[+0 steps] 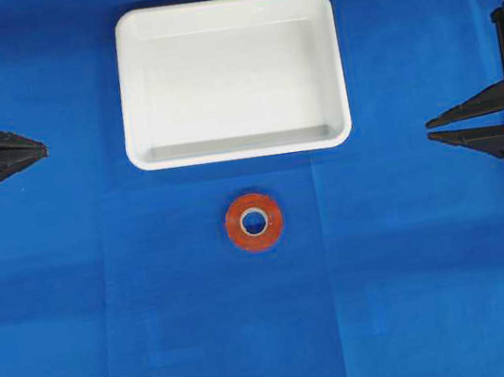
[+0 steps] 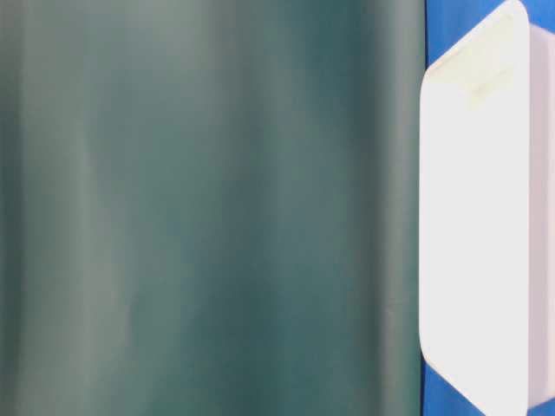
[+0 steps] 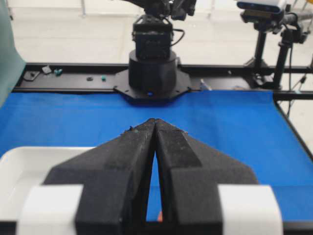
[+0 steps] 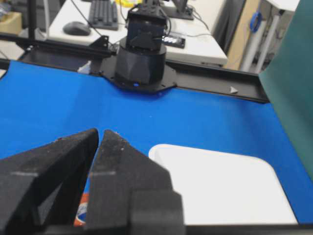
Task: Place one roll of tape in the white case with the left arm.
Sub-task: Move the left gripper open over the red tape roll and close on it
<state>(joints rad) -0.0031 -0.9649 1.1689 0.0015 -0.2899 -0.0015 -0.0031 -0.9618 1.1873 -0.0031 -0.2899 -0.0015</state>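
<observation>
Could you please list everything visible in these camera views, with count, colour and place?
shallow white rectangular plastic tray: one, white, upper middle of the cloth, nothing in it.
small orange-red ring of tape: one, pale core, lying flat just below the tray, apart from it.
blue cloth: one, covers the table.
dark green curtain: one, fills most of the table-level view.
left gripper: one, black, left edge, shut, holding nothing.
right gripper: one, black, right edge, tips slightly apart, holding nothing.

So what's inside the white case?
Nothing. The overhead view shows the case's bare white floor, wall to wall. The tape lies outside it, on the blue cloth just in front. What is under the case is covered.
</observation>
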